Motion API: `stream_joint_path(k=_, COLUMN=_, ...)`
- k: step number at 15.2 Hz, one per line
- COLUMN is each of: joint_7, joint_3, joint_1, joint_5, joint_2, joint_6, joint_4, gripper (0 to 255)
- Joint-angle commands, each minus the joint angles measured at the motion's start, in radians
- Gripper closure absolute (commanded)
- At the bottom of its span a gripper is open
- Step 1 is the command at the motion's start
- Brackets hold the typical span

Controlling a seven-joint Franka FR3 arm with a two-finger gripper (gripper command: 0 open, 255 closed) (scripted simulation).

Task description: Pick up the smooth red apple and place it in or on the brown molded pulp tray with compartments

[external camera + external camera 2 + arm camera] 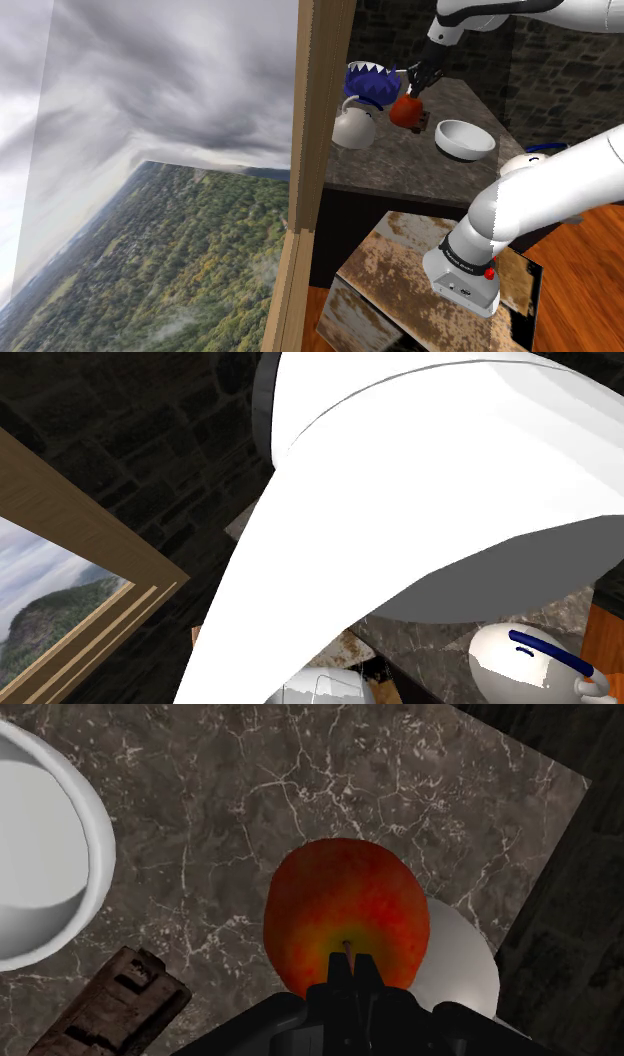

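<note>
1. A dark, rough stone wall [560,70] rises behind a counter [400,165] with a dark, veined, marble-like top.
2. The floor [590,290] is reddish-brown wood.
3. A light wooden frame [315,120] borders what may be a window, showing grey clouds [170,70] above forested hills [150,260].

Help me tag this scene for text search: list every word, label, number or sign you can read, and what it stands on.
No text can be read.
Faint dark marking on the arm's grey base: too small to read.
The apple, white bowl and marbled tabletop carry no lettering.
</note>
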Motion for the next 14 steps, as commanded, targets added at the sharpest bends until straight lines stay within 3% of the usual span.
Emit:
stream_joint_path(k=1, joint_7=-0.049, joint_3=-0.036, joint_1=-0.006, joint_5=0.007, joint_2=0.054, joint_6=-0.016, joint_4=0.068, gripper=255)
stream_joint_path(k=9, joint_7=-0.261, joint_3=-0.176, joint_1=-0.042, joint_5=0.095, joint_2=0.305, joint_6=-0.092, joint_4=0.367, gripper=255)
stream_joint_path(k=14, joint_7=-0.401, joint_3=-0.243, joint_1=-0.107, joint_5=0.203, joint_2=0.506, joint_6=-0.177, joint_4=0.609, gripper=255)
